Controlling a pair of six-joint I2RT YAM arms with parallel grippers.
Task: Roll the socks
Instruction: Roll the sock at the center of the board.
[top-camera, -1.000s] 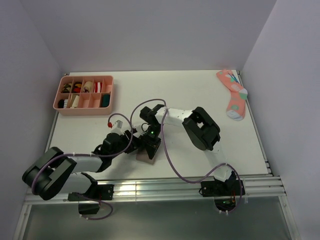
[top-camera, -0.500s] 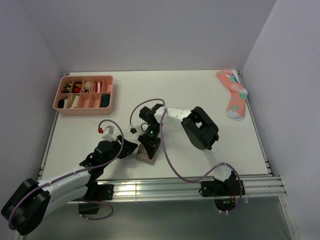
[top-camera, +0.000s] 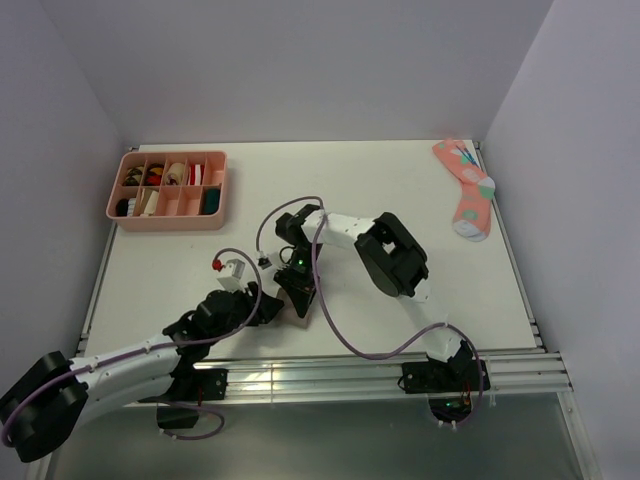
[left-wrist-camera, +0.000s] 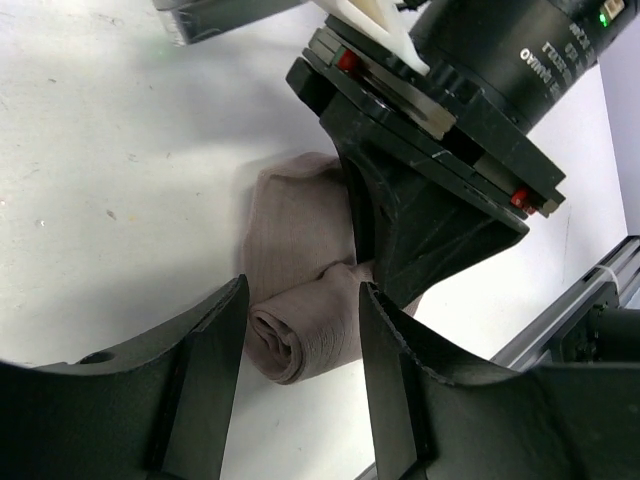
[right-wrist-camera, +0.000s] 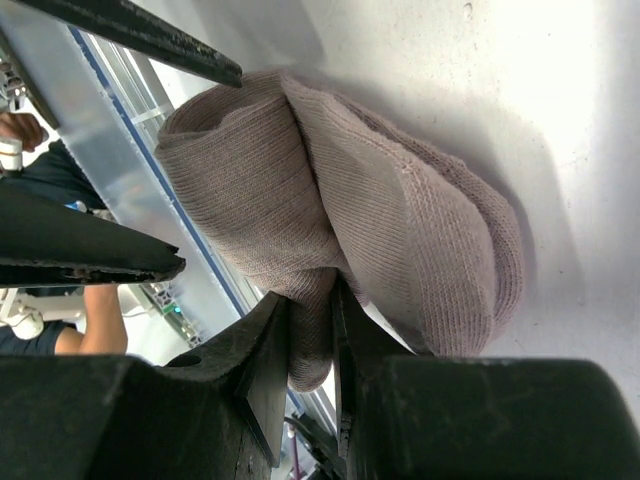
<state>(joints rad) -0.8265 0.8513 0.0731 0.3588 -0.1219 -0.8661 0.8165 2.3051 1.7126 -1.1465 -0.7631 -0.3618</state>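
we start with the pink tray (top-camera: 168, 211), which sits at the far left corner of the table (top-camera: 390, 175), close to the left edge. it is split into small compartments holding little items in red, white, tan and black, with a dark green item (top-camera: 210, 200) in the near right compartment (all too small for us to name).

the taupe sock (right-wrist-camera: 400, 210) lies near the front of the table, a little left of centre, with one end wound into a loose roll and the rest lying flat. the right gripper (right-wrist-camera: 310, 300) comes down on it from above with its fingers closed, pinching a fold of the taupe fabric between them. the left gripper (left-wrist-camera: 301, 290) lies low beside it with its fingers spread apart, the rolled end showing in the gap between them; we cannot tell whether either finger touches the fabric.

both grippers work close to the metal rail (top-camera: 330, 375) along the near edge, so there is little table left in front of the sock. behind it the surface runs bare to the back wall. a coral sock (top-camera: 465, 190) with green and white spots lies along the right edge at the far corner, well apart from the arms.
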